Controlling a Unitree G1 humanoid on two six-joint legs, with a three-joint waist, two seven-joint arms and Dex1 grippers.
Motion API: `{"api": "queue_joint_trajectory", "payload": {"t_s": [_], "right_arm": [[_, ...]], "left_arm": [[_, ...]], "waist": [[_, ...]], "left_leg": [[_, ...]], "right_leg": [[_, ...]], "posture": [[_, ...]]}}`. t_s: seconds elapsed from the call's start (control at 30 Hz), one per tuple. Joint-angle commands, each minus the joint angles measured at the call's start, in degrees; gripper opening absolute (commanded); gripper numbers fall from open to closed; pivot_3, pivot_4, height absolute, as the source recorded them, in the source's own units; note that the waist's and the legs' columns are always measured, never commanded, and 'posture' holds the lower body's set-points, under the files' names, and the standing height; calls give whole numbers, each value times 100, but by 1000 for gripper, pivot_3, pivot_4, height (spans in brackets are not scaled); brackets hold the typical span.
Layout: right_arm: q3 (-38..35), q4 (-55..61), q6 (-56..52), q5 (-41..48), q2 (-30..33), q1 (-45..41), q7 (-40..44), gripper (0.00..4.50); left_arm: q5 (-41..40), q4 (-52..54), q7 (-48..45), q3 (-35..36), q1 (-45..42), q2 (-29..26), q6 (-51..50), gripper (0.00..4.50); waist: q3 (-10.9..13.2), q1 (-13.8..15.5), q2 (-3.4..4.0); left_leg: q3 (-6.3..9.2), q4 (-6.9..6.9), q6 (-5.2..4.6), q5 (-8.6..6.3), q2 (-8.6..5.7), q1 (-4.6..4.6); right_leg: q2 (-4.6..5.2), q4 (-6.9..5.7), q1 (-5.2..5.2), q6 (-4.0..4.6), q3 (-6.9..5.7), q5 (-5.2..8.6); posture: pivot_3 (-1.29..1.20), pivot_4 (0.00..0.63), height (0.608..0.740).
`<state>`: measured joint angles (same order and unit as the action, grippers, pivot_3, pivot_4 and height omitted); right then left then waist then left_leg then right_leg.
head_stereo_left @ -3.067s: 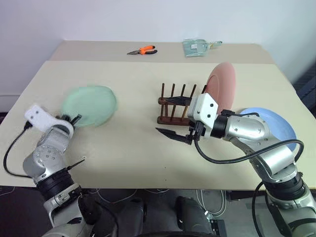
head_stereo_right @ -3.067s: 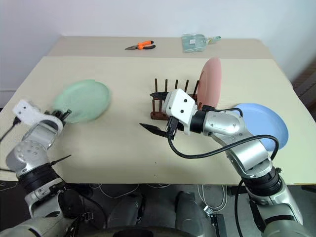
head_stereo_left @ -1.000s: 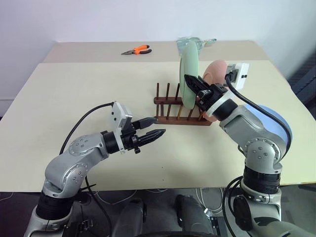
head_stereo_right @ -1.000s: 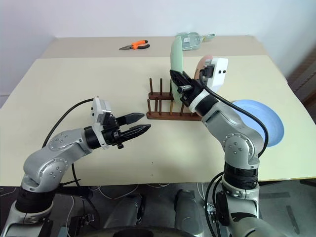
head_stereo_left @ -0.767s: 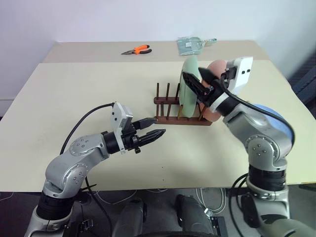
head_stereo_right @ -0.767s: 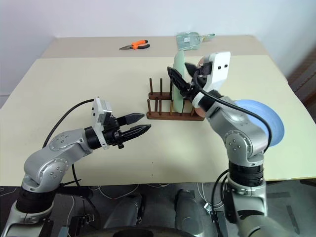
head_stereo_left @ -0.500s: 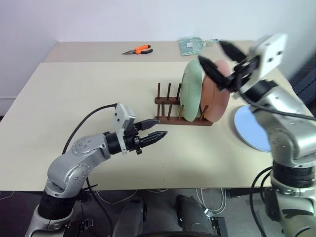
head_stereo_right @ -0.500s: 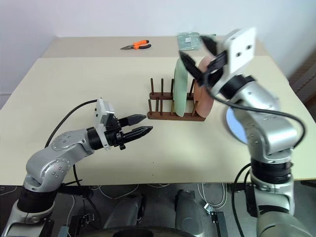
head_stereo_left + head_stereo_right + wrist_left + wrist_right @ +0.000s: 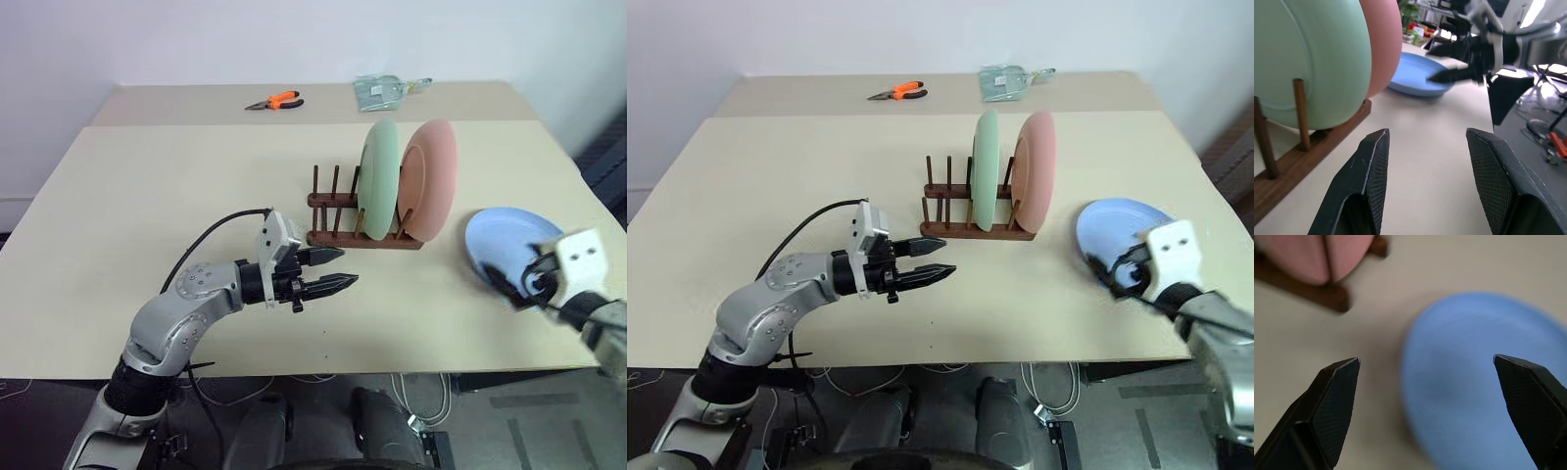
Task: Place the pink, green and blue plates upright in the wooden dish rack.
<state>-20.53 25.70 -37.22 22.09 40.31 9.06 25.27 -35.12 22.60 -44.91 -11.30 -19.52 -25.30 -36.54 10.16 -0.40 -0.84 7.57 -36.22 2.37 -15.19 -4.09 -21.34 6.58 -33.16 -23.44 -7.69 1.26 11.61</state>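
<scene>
The right gripper [image 9: 1117, 271], jaws wide and empty, has left the green plate [image 9: 378, 178] standing in the wooden dish rack [image 9: 338, 227] beside the pink plate [image 9: 429, 178] and dropped over the smooth, round blue plate [image 9: 505, 241] lying flat near the tabletop's right edge, so only that one remains. The left gripper [image 9: 331, 271] hovers half open, empty, before the rack's thin dark pegs

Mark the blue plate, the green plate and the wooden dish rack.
blue plate [image 9: 500, 240]: left eye view, bare inner surface.
green plate [image 9: 377, 179]: left eye view, middle of its face.
wooden dish rack [image 9: 939, 230]: right eye view, near base bar.
</scene>
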Motion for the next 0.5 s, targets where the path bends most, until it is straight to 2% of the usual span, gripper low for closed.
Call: {"api": "queue_joint_trajectory", "payload": {"t_s": [0.03, 0.1, 0.33, 0.5], "right_arm": [[397, -150, 154, -710, 80, -132, -355, 4231], [803, -589, 436, -1284, 197, -215, -497, 3664], [749, -865, 730, -1490, 24, -697, -590, 25], [293, -514, 1074, -1221, -119, -1058, -543, 25]], "left_arm": [[108, 44, -94, -13, -101, 27, 195, 2544], [142, 69, -119, -10, -59, 19, 218, 2544], [193, 227, -58, 42, 74, -9, 202, 2544], [196, 245, -9, 114, 82, -31, 178, 2544]], "waist": [[1, 1, -1], [1, 3, -2], [2, 13, -3], [3, 14, -2]], "left_leg": [[1, 0, 0, 0, -1, -2], [2, 1, 0, 0, -3, -4], [3, 3, 0, 0, -6, -4], [5, 2, 0, 0, -6, -4]], "right_leg": [[1, 1, 0, 0, -1, 0], [3, 3, -2, 0, -1, 0], [8, 3, -2, -1, -2, -1], [8, 2, -1, -2, -2, -1]], "posture": [[0, 150, 740], [0, 150, 740], [0, 150, 740], [0, 150, 740]]}}
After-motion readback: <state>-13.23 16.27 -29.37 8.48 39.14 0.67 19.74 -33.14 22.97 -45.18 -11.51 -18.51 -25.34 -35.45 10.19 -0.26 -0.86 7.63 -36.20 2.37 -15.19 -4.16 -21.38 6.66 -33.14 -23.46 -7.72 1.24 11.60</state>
